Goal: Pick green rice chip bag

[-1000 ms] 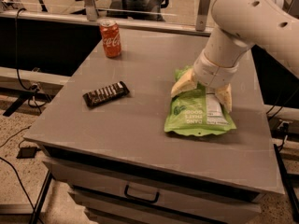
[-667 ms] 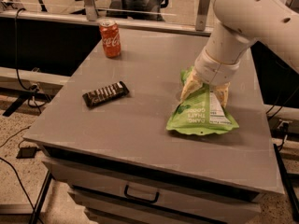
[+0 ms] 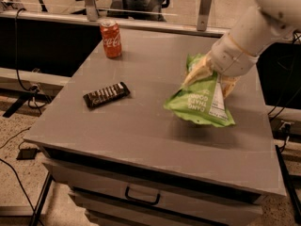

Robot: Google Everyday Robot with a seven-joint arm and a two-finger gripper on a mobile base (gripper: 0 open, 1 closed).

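The green rice chip bag [image 3: 200,102] is a large lime-green pouch with white lettering and a white label panel. It hangs tilted above the right half of the grey table [image 3: 141,131], its shadow on the surface below. My gripper [image 3: 210,77] is shut on the bag's upper end, with a yellowish finger [image 3: 195,74] on the left and another on the right of the pouch. The white arm reaches in from the upper right.
A dark bar wrapper [image 3: 106,94] lies on the left part of the table. A red cola can [image 3: 111,38] stands at the far left corner. A drawer with a handle [image 3: 141,196] is under the table's front edge. Cables lie on the floor at left.
The bag lay flat on the table with my gripper at its top end. Now the gripper has risen with the bag, which hangs clear of the surface.
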